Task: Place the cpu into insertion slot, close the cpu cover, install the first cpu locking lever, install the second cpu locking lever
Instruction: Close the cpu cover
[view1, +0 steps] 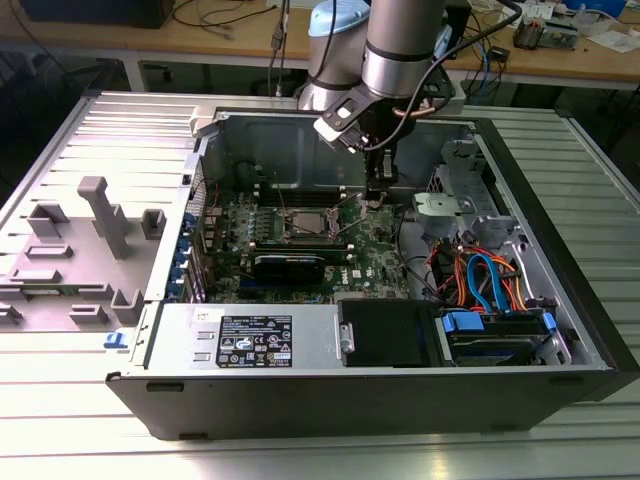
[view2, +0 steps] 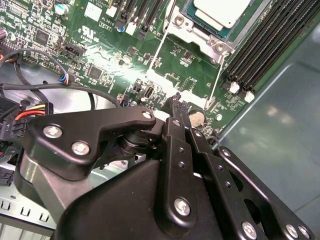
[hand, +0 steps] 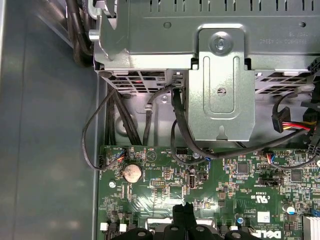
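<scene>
Fixtures (view1: 95, 225) of grey plastic stand on the table (view1: 60, 400) at the exterior view's left, beside the open computer case (view1: 300, 400) whose green board (view1: 375, 265) carries the insertion slot (view1: 305, 222). In the second wrist view the cpu (view2: 222, 10) lies in that slot, its pale metal top showing through the window of the cpu cover (view2: 197, 31) — the frame looks folded down. Just right of the slot in the exterior view the arm (view1: 400, 50) reaches down, its black fingers (view1: 377, 192) pressed together on nothing, tips close above the board near a coin battery (hand: 132, 172) — further right sit a drive cage (view1: 450, 205) and orange and blue cables (view1: 480, 275).
</scene>
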